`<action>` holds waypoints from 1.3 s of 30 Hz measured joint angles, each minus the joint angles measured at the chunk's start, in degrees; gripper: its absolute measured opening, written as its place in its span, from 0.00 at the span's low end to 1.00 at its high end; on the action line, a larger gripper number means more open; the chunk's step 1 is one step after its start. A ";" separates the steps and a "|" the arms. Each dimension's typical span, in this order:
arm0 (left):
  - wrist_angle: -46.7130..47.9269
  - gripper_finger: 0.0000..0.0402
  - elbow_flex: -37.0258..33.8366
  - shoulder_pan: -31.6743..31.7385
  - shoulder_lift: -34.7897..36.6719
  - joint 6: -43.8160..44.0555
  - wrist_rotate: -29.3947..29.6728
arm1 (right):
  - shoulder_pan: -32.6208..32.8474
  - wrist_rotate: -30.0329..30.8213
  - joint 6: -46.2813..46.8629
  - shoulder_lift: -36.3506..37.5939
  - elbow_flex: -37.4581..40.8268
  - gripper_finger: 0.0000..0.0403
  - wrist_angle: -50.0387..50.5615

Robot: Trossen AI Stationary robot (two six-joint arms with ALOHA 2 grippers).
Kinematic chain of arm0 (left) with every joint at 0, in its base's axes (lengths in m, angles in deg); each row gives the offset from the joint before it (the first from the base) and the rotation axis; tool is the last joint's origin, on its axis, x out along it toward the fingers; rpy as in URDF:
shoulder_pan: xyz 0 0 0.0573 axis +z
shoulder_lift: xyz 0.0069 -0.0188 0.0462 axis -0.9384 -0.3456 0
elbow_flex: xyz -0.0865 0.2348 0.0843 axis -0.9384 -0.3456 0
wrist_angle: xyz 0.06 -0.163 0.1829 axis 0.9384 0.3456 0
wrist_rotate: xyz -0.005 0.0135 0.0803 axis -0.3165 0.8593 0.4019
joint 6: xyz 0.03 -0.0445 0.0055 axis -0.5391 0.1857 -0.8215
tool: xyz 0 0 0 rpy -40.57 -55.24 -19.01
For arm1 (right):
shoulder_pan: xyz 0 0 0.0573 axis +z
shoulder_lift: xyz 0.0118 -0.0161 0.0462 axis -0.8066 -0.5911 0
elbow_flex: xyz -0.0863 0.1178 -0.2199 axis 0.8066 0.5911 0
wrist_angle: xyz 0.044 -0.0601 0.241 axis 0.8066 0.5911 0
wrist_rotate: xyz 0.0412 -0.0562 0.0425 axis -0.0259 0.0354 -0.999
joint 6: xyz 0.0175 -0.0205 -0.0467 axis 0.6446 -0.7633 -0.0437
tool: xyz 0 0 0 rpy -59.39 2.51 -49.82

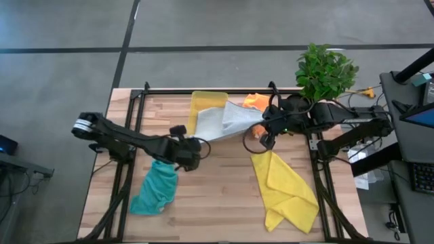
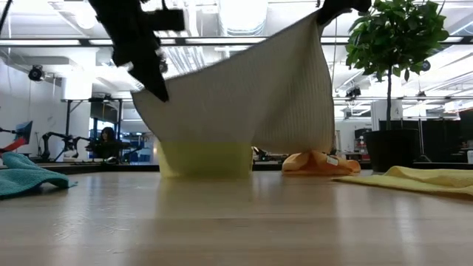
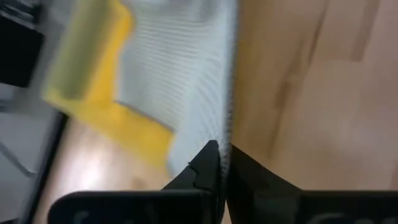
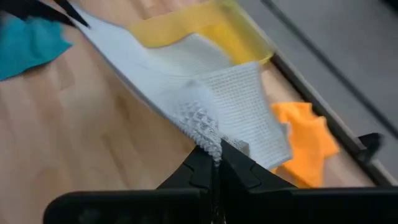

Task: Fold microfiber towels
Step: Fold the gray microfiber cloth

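Light grey ribbed microfiber towel [image 1: 227,122] lifted, stretched between left gripper [image 1: 198,144] at 9 o'clock and right gripper [image 1: 263,133] at 3; both fingers clenched on corners. Next: lay flat on wooden worktop [image 1: 217,196], fold.

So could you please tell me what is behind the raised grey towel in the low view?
Behind the grey towel, the yellow tray's lower part shows below its hem; the rest is covered. The orange towel lies beside it.

left gripper [image 1: 195,144]: fingers closed, raised | right gripper [image 1: 264,129]: fingers closed, raised
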 joint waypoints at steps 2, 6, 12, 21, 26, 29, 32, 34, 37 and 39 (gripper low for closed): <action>1.44 0.00 -0.04 0.65 3.31 -2.48 1.90 | -1.00 2.14 -2.35 0.08 0.02 0.02 -0.10; 4.55 0.00 0.63 3.75 9.41 -9.00 5.84 | -4.32 4.86 -6.43 0.17 -0.20 0.02 -1.38; 7.54 0.00 5.66 8.66 17.20 -15.97 7.46 | -5.90 4.58 -6.16 0.15 -3.71 0.02 -2.86; 15.42 0.00 17.70 6.03 20.56 -20.39 7.14 | 6.17 4.42 -1.46 0.09 -9.03 0.02 -2.89; 18.99 0.00 22.75 2.11 19.47 -19.87 -2.79 | 15.66 4.42 7.51 0.06 -9.10 0.02 -2.49; 19.59 0.00 23.63 -0.99 18.84 -15.86 -8.36 | 20.71 4.62 13.81 -0.30 -8.94 0.02 -2.31; 20.85 0.00 24.26 -4.84 18.29 -10.64 -14.23 | 25.55 4.80 20.09 -0.74 -8.85 0.02 -2.26; 20.73 0.00 24.41 -7.71 17.74 -6.46 -18.42 | 28.71 4.89 24.50 -1.61 -9.01 0.02 -2.51; 20.13 0.00 24.39 -13.17 16.35 0.71 -22.94 | 34.18 4.15 30.48 -3.82 -9.03 0.02 -3.46; 18.90 0.00 24.39 -17.23 15.01 5.52 -25.60 | 37.31 2.89 34.40 -5.83 -9.03 0.02 -4.23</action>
